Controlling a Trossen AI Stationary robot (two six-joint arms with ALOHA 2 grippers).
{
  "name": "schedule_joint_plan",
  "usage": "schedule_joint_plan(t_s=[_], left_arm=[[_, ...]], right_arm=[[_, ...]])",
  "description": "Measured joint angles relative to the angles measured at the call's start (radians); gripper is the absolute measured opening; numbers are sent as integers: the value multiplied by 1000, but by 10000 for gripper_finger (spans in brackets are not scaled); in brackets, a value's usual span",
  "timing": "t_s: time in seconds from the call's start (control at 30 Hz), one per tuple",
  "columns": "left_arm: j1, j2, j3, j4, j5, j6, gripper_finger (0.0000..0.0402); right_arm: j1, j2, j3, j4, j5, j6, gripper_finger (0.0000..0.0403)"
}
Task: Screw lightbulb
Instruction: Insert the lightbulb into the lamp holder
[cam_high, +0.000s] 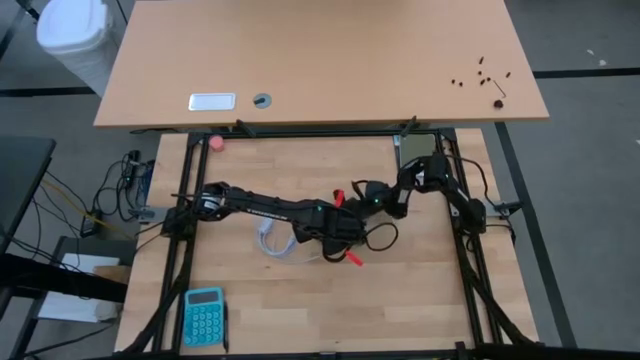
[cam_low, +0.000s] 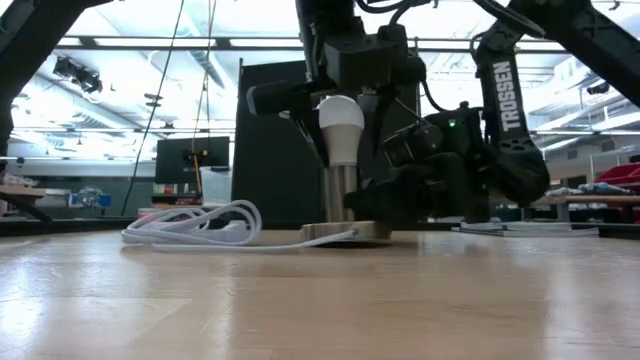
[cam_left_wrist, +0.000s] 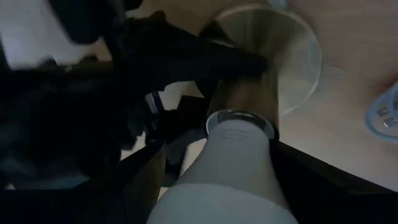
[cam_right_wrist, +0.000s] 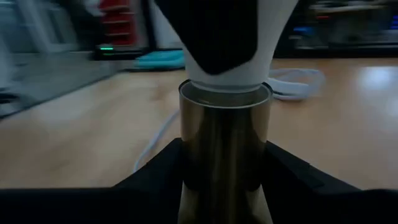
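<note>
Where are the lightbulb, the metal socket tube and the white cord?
lightbulb (cam_low: 341, 122): low view, on its white globe.
metal socket tube (cam_right_wrist: 225, 155): right wrist view, on its shiny wall.
white cord (cam_low: 190, 228): low view, on the coiled loops.

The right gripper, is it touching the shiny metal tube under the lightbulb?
Touching. In the right wrist view the right gripper has a dark finger pressed on each side of the brass socket tube, with no gap, just below the lightbulb.

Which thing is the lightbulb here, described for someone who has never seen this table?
Start at the wooden table and find the white cord coiled near its middle. Beside it a brass socket tube stands upright. The lightbulb sits in its top: a white frosted globe, the only rounded white thing among dark arms.
</note>
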Motion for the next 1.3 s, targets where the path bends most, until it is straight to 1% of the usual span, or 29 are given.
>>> schedule_joint_plan(t_s=[0.13,0.2,0.3,0.43,0.5,0.63,0.8,0.93,1.07,1.3], left_arm=[[-8,0,0,11,6,15,281],[-11,0,0,18,14,17,281],[-20,0,0,37,16,45,281],[-29,0,0,52,16,68,281],[-30,0,0,51,16,63,281],[-31,0,0,43,13,58,282],[-39,0,0,43,13,25,282],[-38,0,0,42,11,-20,282],[-37,0,0,41,-9,-49,283],[-38,0,0,36,-52,-84,288]], right_arm=[[-41,1,28,-21,-191,-3,176],[-56,1,49,-57,-261,-11,183],[-72,0,88,-144,-353,-46,189],[-81,-1,123,-216,-415,-90,188],[-84,-1,125,-217,-416,-94,188],[-101,-1,123,-216,-366,-72,196],[-119,-2,100,-202,-294,-51,223],[-114,-2,88,-194,-241,-67,244],[-102,-2,88,-193,-226,-71,252],[-101,-2,88,-191,-209,-68,250]])
